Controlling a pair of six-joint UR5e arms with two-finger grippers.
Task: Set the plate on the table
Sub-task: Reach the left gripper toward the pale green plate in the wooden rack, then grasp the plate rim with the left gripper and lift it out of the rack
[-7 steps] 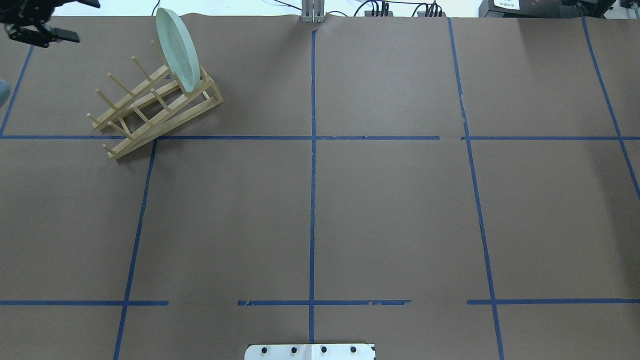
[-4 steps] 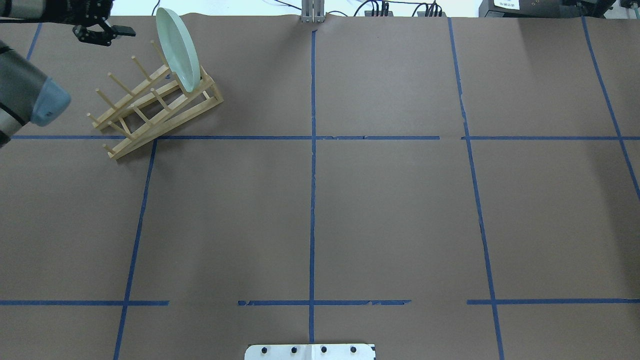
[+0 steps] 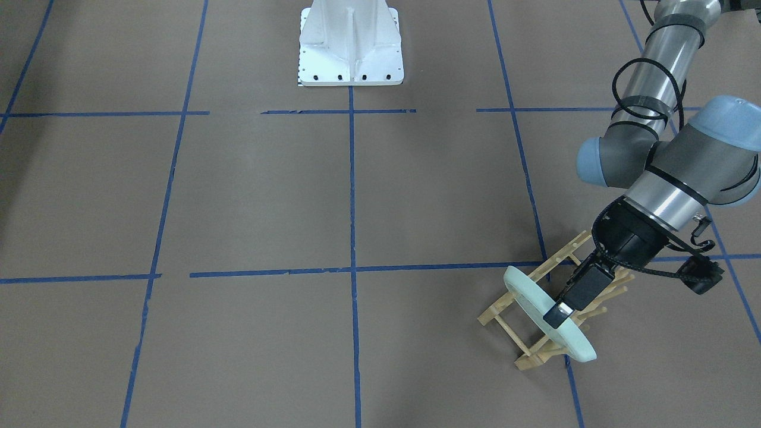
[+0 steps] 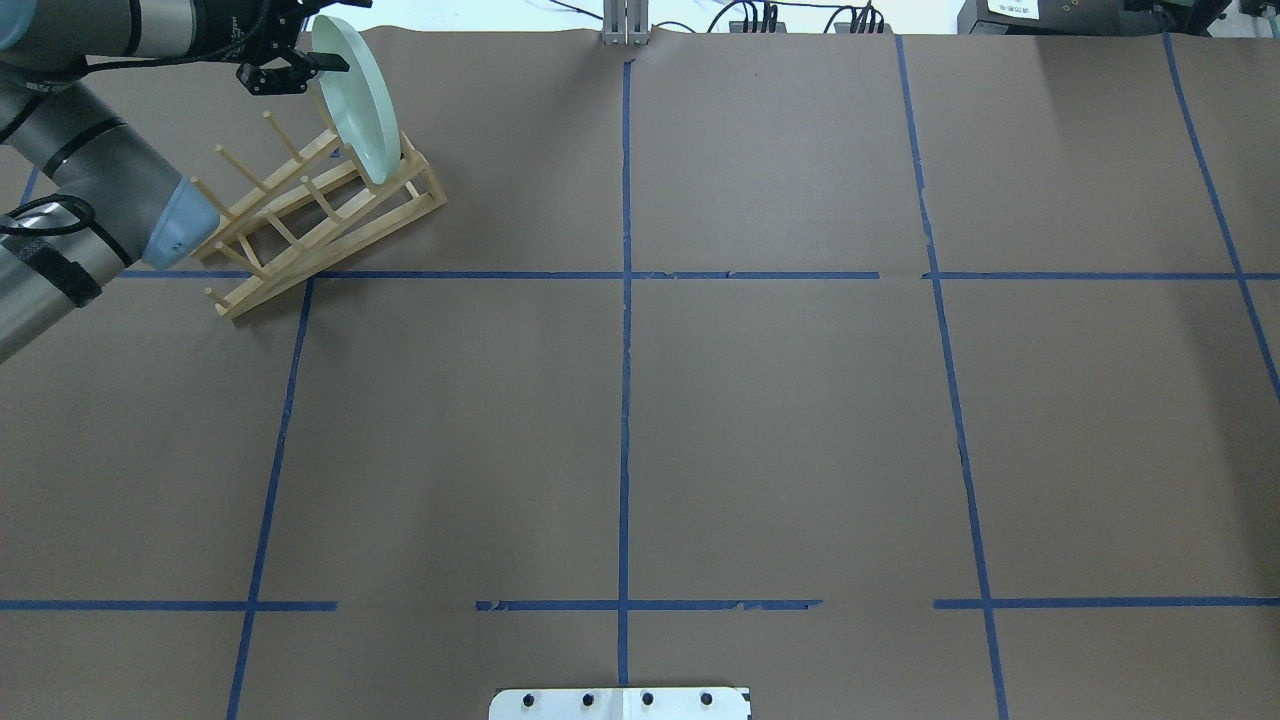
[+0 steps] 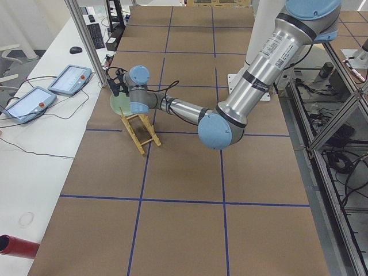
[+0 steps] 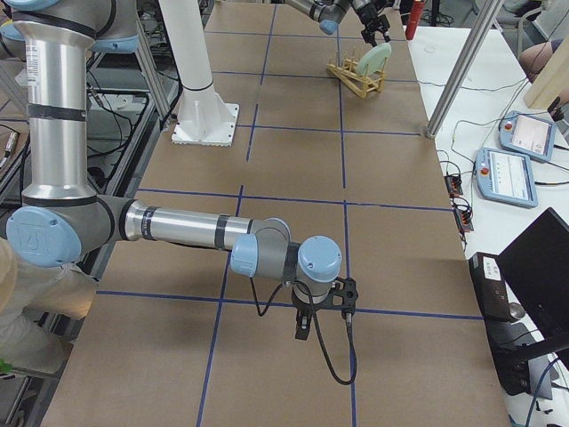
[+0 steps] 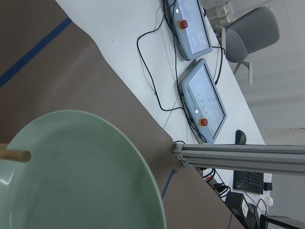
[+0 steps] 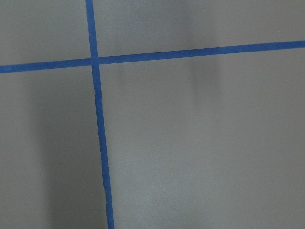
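Note:
The pale green plate (image 4: 355,100) stands on edge in the end slot of a wooden peg rack (image 4: 310,215) at the far left of the brown table (image 4: 780,420). My left gripper (image 4: 318,68) is at the plate's top rim and looks open, with one finger (image 3: 559,312) lying across the rim. The left wrist view shows the plate's face (image 7: 71,176) close up, but no fingers. My right gripper (image 6: 302,327) hangs low over bare table at the other end. It shows only in the exterior right view, where it looks open.
The white robot base (image 4: 620,703) is at the near edge. An aluminium post (image 4: 626,25) stands at the far edge. Two teach pendants (image 7: 202,100) lie on the white bench beyond the table's far edge. Blue tape lines (image 4: 626,400) cross the table.
My left arm has swung in from the far left corner, and its gripper has moved right to the plate's top rim. The plate and rack have not moved.

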